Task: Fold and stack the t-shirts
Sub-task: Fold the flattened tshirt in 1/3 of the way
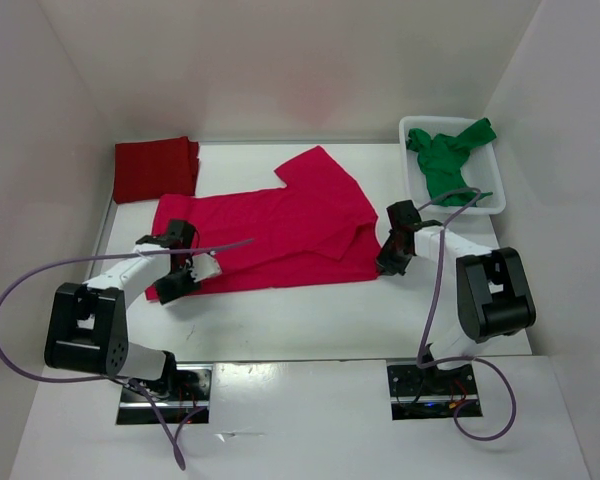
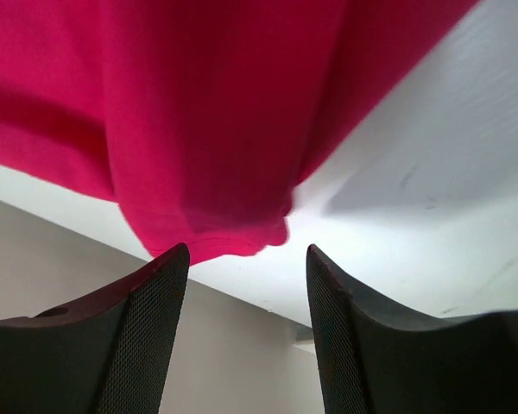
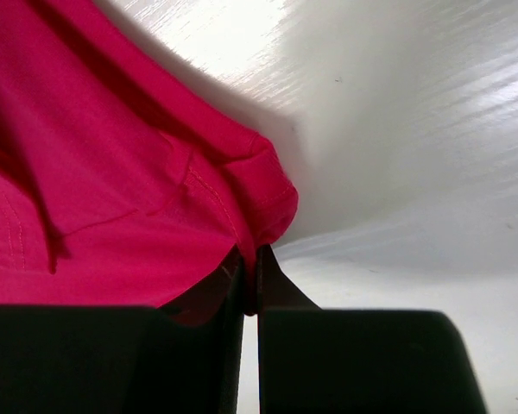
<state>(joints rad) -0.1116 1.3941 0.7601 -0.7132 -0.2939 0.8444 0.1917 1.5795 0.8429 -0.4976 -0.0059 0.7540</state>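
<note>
Crimson shirt (image 1: 280, 225) lies spread out on the table (image 1: 310, 320). Right claw (image 3: 250, 263) is clamped on its hem corner. Left claw (image 2: 246, 254) stands apart, with the opposite corner just ahead and ungripped. The cloth looks light and limp (expect sagging and dragging). Recommend holding it by both hemmed corners.

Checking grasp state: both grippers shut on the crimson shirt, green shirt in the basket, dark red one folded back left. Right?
Not quite. Only the right gripper is shut on the crimson shirt; the left wrist view shows the left gripper open, holding nothing. Rest holds.
</note>
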